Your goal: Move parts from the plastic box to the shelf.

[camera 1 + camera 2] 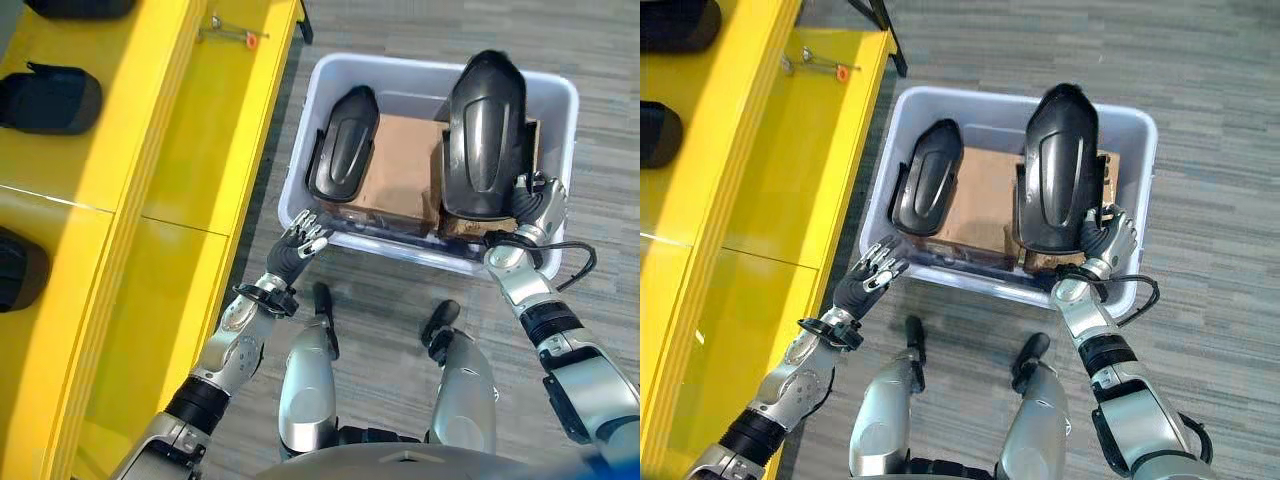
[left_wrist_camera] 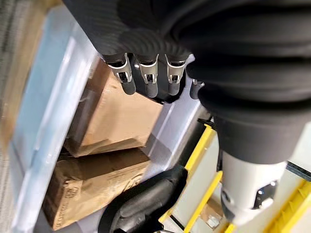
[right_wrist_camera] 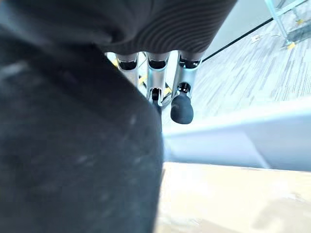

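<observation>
A pale plastic box (image 1: 400,66) stands on the floor in front of me, with cardboard boxes (image 1: 400,165) inside. A small black moulded part (image 1: 343,145) lies on the cardboard at the box's left. A larger black part (image 1: 487,135) stands tilted at the right, reaching above the rim. My right hand (image 1: 538,208) is curled round its lower right edge; in the right wrist view its fingers (image 3: 181,104) lie along the dark part (image 3: 73,155). My left hand (image 1: 298,248) hovers open by the box's near left corner, holding nothing; its fingers (image 2: 148,77) point at the cardboard (image 2: 121,116).
A yellow shelf (image 1: 150,150) runs along the left, close to the box. Black parts (image 1: 50,100) lie on its far side, another (image 1: 20,270) nearer me. A small metal tool with an orange tip (image 1: 235,35) lies on the shelf's far end. Grey floor surrounds the box.
</observation>
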You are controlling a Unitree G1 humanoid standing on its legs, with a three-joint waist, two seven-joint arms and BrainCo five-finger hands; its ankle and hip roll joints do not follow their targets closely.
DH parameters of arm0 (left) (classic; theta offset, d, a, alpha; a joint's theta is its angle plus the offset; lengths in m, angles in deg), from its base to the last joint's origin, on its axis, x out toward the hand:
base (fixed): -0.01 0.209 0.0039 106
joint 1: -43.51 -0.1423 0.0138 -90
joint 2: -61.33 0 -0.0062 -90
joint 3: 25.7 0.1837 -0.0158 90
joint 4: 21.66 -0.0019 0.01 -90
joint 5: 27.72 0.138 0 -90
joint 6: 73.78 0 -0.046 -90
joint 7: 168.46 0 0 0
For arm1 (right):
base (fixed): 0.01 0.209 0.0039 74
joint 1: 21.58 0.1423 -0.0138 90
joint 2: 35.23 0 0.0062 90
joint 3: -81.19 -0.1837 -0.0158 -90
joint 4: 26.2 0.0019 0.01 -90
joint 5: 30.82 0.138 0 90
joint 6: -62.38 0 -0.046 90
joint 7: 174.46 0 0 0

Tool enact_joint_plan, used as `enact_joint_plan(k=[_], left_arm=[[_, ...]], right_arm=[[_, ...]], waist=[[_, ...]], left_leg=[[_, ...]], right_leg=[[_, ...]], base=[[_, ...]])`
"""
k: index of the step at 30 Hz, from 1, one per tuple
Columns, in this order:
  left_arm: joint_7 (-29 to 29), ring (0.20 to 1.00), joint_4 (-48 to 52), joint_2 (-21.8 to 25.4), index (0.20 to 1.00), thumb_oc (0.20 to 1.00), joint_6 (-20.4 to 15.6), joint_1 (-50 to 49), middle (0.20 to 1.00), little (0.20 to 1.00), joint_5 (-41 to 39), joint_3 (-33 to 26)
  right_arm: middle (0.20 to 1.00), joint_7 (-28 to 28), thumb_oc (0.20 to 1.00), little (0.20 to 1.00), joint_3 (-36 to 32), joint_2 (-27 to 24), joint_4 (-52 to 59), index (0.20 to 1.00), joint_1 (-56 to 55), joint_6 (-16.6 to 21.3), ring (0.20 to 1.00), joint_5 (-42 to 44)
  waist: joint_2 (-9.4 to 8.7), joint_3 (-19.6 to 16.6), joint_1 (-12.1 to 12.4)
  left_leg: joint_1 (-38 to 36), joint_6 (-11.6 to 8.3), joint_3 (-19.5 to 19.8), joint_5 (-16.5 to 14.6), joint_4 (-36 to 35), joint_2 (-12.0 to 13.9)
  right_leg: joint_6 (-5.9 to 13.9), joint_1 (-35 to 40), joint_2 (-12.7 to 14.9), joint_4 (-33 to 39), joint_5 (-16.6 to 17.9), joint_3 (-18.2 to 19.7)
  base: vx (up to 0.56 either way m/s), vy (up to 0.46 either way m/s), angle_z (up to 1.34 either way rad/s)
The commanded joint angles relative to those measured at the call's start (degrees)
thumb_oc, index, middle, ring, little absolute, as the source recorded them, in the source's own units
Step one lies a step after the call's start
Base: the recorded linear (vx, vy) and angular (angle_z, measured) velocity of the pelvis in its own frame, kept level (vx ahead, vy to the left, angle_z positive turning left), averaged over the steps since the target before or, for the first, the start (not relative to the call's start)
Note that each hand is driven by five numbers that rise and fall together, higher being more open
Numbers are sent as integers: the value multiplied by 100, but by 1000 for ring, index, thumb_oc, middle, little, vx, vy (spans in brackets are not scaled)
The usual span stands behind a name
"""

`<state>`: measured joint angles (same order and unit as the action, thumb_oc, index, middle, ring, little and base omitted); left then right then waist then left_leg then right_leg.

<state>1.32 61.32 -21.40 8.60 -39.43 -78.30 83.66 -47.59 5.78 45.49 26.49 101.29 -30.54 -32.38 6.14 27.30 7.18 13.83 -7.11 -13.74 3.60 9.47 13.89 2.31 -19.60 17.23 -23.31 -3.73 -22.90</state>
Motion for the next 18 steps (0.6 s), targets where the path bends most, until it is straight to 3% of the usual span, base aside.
enact_joint_plan(k=[1,3,7,12,13,18], left_arm=[[-184,1000,542,193,1000,1000,-97,-21,1000,1000,-8,-57],[-196,1000,555,197,1000,1000,-61,-52,1000,1000,1,-90],[-280,1000,565,190,1000,1000,162,-306,1000,1000,111,-188],[-461,1000,600,112,1000,1000,214,-652,1000,1000,96,-332],[-493,1000,658,77,1000,1000,246,-797,1000,1000,136,-405],[-486,1000,759,-1,1000,1000,293,-1062,1000,1000,270,-602]], right_arm=[[200,163,200,200,-248,38,377,200,329,231,200,382],[200,209,200,200,-266,86,355,200,285,214,200,445],[200,592,200,200,-374,307,279,200,-57,125,200,666],[200,1626,200,200,-248,484,570,200,-447,340,200,1285],[200,2170,200,200,-244,564,804,200,-597,465,200,1467],[200,2978,200,200,-138,706,1409,200,-895,569,200,1638]], waist=[[-81,247,135],[-83,244,132],[-123,-98,164],[-199,-418,178],[-234,-539,188],[-312,-746,209]], left_leg=[[-205,172,-185,-211,113,-55],[-321,164,-185,-192,71,-44],[-748,151,-277,-11,-247,56],[-1152,125,-289,60,-424,77],[-1254,129,-272,42,-419,61],[-1436,146,-249,19,-416,43]], right_leg=[[739,812,302,237,-46,13],[728,941,281,286,-41,4],[628,1470,134,614,22,-158],[565,1922,34,780,-28,-212],[545,2039,12,787,-58,-215],[519,2255,-35,797,-121,-244]], base=[[51,-12,-2],[70,-11,-1],[134,-8,0],[156,41,1],[173,78,2],[97,80,4]])
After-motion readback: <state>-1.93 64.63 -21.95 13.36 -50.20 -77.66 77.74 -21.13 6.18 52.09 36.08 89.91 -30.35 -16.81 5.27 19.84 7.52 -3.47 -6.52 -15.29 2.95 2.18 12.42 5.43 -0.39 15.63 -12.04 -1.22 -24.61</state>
